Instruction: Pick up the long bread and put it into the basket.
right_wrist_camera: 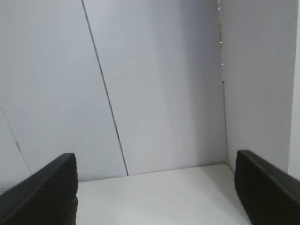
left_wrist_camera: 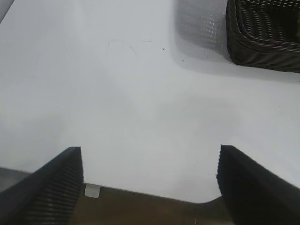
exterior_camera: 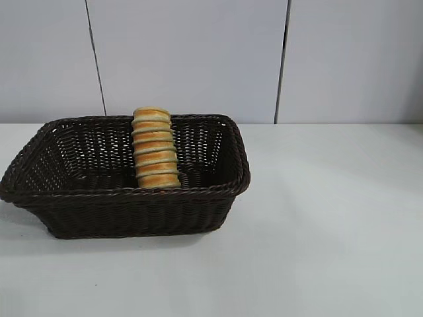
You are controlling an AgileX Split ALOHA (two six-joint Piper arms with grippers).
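Long bread (exterior_camera: 156, 149) sits inside the basket (exterior_camera: 125, 214), leaning vs. the far wall, so the placing step looks done. Left gripper (left_wrist_camera: 150, 180) hangs over bare tabletop (left_wrist_camera: 140, 108) near the basket's corner, fingers spread, nothing btwn them. Right gripper (right_wrist_camera: 157, 187) faces the back wall, fingers also spread and empty. Next: prob. just park both arms; no regrasp needed.

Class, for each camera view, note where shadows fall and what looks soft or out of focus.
Exterior view: even light, a faint shadow beside the basket, the bread sharp. Left wrist view: the basket casts a grey shadow on the table; the near fingers look soft. Right wrist view: only wall, tabletop and blurred fingers.
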